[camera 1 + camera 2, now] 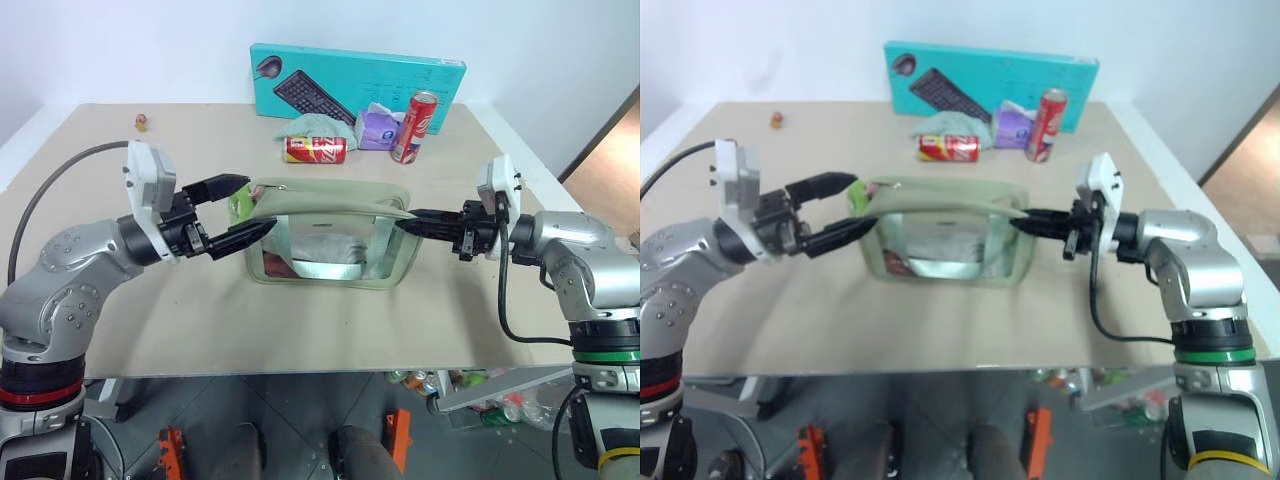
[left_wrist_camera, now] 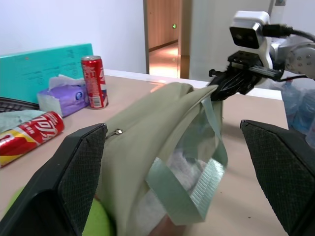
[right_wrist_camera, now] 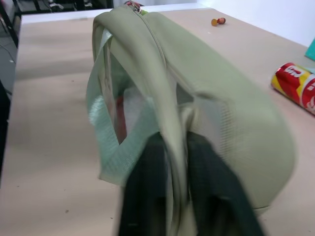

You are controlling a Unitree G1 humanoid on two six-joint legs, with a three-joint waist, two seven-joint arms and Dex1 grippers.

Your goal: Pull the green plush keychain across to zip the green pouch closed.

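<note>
Mid-desk: the green pouch stands between my arms, the green plush keychain at its nine-o'clock end.
Left gripper: jaws released wide around the keychain.
Right gripper: jaws pinching the pouch's three-o'clock end; hold steady.
Clutter: cans, tissue pack, keyboard box at twelve o'clock, well apart.

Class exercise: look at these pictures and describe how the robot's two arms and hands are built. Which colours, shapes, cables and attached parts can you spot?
Both arms are rounded silver-grey metal segments joined by black rings. A boxy white camera module sits above each wrist. The left hand has two long black fingers with finely textured pads. The right hand is a slimmer black pair. Black cables loop from each forearm.
</note>
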